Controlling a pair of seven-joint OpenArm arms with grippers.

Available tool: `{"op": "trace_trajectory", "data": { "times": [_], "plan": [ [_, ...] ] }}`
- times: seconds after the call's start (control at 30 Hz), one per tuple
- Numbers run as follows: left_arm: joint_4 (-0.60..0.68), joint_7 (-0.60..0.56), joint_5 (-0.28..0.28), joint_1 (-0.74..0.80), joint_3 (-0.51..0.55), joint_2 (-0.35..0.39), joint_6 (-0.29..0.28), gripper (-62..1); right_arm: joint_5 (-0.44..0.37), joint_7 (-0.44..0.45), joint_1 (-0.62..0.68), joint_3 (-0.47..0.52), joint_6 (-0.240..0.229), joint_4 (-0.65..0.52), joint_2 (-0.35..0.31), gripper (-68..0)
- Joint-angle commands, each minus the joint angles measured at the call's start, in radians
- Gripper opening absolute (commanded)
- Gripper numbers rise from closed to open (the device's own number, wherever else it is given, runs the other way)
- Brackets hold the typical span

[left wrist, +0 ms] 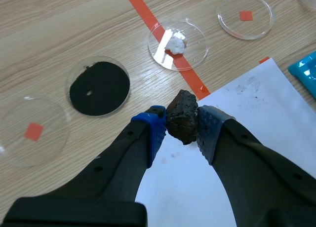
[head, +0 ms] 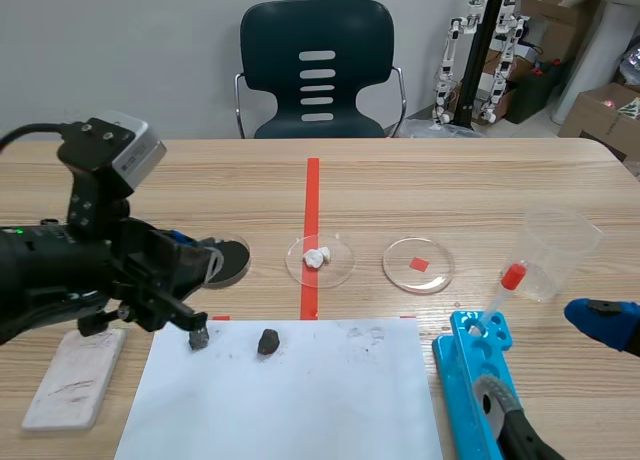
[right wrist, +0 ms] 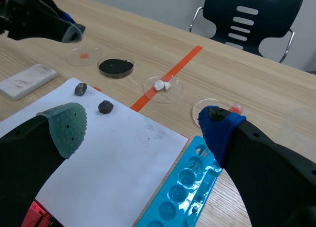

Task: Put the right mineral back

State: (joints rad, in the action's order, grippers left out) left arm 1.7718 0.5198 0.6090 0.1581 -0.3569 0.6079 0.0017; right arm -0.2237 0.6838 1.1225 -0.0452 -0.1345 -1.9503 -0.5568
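Over the paper [left wrist: 256, 113] edge, our left jaws are clamped on the rock [left wrist: 182, 117] by the pad tips only; our right jaws are apart. We think it could slip out. We could also drop it in the wrong place, since the black dish [left wrist: 99, 88] and marked dish [left wrist: 33, 131] sit side by side.

bright, even overhead light, soft shadows on the table [head: 450, 190] (slight glare on one dish [left wrist: 195, 39]).
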Motion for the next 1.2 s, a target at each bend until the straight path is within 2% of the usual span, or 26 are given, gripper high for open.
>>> {"op": "trace_trajectory", "data": {
  "times": [0.0, 0.07, 0.27, 0.37, 0.53, 0.87, 1.17],
  "plan": [
    [-0.016, 0.005, 0.018, -0.048, -0.038, -0.028, 0.032, -46.1, -0.004, 0.019, -0.009, 0.011, 0.003, -0.006, 0.000, -20.1],
    [-0.055, 0.042, 0.017, -0.110, -0.092, -0.061, 0.071, -46.1, -0.004, 0.019, -0.009, 0.011, 0.003, -0.006, 0.000, -20.1],
    [-0.176, 0.148, 0.014, -0.266, -0.216, -0.199, 0.119, -46.1, -0.004, 0.019, -0.009, 0.011, 0.003, -0.006, 0.000, -20.1],
    [-0.222, 0.198, -0.014, -0.319, -0.258, -0.265, 0.166, -46.1, -0.004, 0.019, -0.009, 0.011, 0.003, -0.006, 0.000, -20.1],
    [-0.318, 0.262, -0.056, -0.381, -0.302, -0.363, 0.192, -46.1, -0.004, 0.019, -0.009, 0.011, 0.003, -0.006, 0.000, -20.1],
    [-0.587, 0.338, -0.105, -0.488, -0.317, -0.513, 0.199, -46.1, -0.004, 0.019, -0.009, 0.011, 0.003, -0.006, 0.000, -20.1],
    [-0.734, 0.338, -0.109, -0.525, -0.319, -0.585, 0.198, -46.1, -0.004, 0.019, -0.009, 0.011, 0.003, -0.006, 0.000, -20.1]
  ]
}}
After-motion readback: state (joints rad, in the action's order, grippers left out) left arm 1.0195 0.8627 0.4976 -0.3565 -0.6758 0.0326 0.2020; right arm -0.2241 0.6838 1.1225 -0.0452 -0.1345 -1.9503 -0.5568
